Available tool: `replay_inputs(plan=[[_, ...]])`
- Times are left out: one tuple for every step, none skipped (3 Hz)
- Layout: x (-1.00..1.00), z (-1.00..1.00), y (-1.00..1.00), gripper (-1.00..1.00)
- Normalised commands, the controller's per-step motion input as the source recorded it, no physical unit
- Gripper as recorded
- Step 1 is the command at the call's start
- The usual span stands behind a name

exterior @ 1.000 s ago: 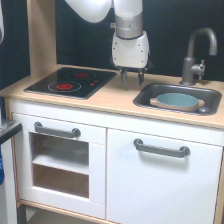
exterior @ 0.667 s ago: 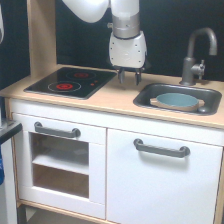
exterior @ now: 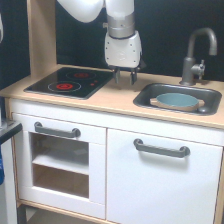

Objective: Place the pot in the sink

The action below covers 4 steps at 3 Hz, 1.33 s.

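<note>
At the exterior view's left, the black hob [exterior: 70, 83] with its red rings lies flat in the wooden table [exterior: 117, 102], and below it sits a cupboard with a grey handle [exterior: 56, 131] over an open shelf. Nothing rests on the hob.

Just to the hob's right, the gripper [exterior: 125, 77] hangs above the table, between hob and sink. Its two dark fingers point straight down, a small gap shows between them, and they carry nothing: parted and empty. The white wrist above it stands vertical, and the arm [exterior: 85, 7] bends away toward the upper left, out of the picture.

Further right, the sink [exterior: 145, 95] is set into the table, with a grey tap [exterior: 197, 55] behind it. The pot [exterior: 176, 101] already lies inside the basin, its tan rim level with or just under the sink's edge and its blue-grey inside facing up. It looks upright and settled, so the placing seems done.

The remaining risk is small. If the arm swung toward the right at its present height, the fingers could clip the sink's near corner or the pot's rim and tip it. A sweep to the rear could strike the tap. A straight lift looks like the safer way clear.
</note>
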Motion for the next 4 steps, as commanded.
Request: replay_inputs(plan=[[-0.3, 0.29, -0.17, 0.99], [-0.31, 0.35, -0.16, 0.99], [-0.39, 0.44, -0.21, 1.0], [-0.49, 0.59, -0.25, 1.0]])
